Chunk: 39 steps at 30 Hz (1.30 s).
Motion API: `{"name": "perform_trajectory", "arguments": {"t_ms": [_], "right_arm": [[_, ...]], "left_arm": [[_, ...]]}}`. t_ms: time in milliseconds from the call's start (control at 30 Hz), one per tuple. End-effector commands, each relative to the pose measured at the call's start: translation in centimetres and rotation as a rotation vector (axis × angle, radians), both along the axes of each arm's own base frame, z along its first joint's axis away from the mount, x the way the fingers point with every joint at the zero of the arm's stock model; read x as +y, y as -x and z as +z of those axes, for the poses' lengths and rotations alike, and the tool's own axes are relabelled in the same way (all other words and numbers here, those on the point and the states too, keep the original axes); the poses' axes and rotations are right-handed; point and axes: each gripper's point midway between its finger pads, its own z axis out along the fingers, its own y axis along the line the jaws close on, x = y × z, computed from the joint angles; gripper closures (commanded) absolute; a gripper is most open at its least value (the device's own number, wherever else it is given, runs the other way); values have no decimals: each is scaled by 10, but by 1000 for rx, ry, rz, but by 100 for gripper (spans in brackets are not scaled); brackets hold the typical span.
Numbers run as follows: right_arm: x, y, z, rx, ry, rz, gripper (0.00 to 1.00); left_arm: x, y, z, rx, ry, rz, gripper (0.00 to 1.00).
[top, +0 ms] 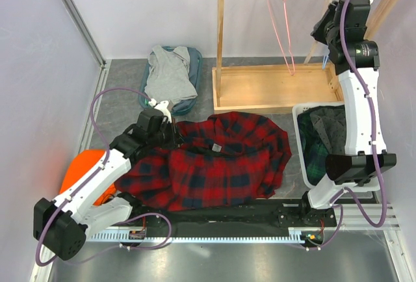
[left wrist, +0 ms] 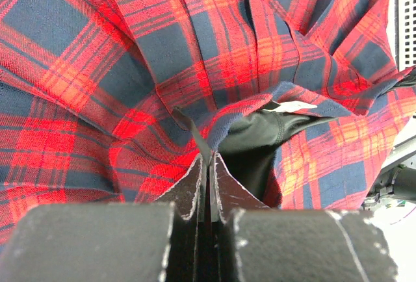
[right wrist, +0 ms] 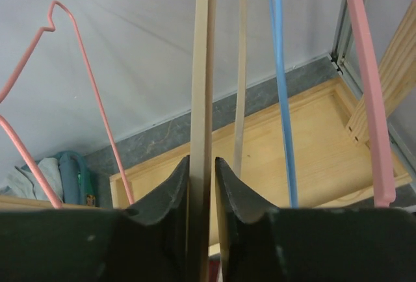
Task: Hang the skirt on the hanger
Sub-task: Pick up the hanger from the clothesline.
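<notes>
left gripper (left wrist: 208, 158) is clamped on a fold of the skirt (left wrist: 130, 67), which spreads out ahead of its fingers. right gripper (right wrist: 202, 165) pinches the beige hanger (right wrist: 203, 67). best to grip firmly, then lift straight, clear of the blue hanger (right wrist: 278, 67) just right.

We see the skirt (top: 214, 165), red and navy plaid, lying crumpled and spread on the table (top: 123, 106). Its waist is open to a dark lining, and the left gripper (left wrist: 208, 160) pinches a fold there. The hanger (right wrist: 201, 87), thin and pale tan, hangs upright, clamped by the right gripper (right wrist: 201, 161).
</notes>
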Motion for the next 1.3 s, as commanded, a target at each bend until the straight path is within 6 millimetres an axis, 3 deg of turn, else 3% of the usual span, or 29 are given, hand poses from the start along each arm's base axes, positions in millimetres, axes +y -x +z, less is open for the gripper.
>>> {"name": "perform_trajectory", "arguments": {"t_ms": [0,33,100,433,567,667,700,800,933,967,1033,1067,1100,1133,1200,1233,1267], "right_arm": [[-12,12,34,-86,7,-58,82],[-13,14,37,-93,11,-64,92],[-16,19,42,-100,27,-78,100],[-11,60,92,-223,126,4,100],[-4,71,99,-242,143,52,100],[3,79,87,-206,142,96,100],[8,90,86,-202,135,128,100],[18,112,64,-134,112,190,100],[48,152,13,8,15,349,100],[51,155,-19,83,-5,363,100],[54,176,-42,123,-18,375,100],[54,179,-79,212,-26,368,100],[55,189,-90,232,-23,369,100],[60,195,-126,319,-37,386,100],[68,209,-150,371,-45,417,100],[72,216,-173,420,-54,430,100],[78,223,-173,399,-64,460,100]], "left_arm": [[-8,-13,22,-67,45,-8,98],[-8,-14,21,-64,41,-6,98],[-8,-14,21,-66,41,-7,98],[-8,-16,18,-59,32,-1,98],[-8,-16,19,-61,37,0,98],[-9,-17,19,-62,37,4,98],[-9,-18,21,-67,41,7,98],[-10,-20,21,-63,42,7,98],[-11,-22,19,-55,36,10,98],[-11,-23,19,-55,31,9,98],[-11,-24,18,-54,30,10,98],[-11,-24,19,-57,30,11,98],[-11,-24,19,-57,30,15,98],[-10,-24,17,-53,27,18,98],[-10,-25,19,-58,28,19,98],[-9,-25,19,-60,27,22,98],[-9,-25,19,-58,25,23,98]]}}
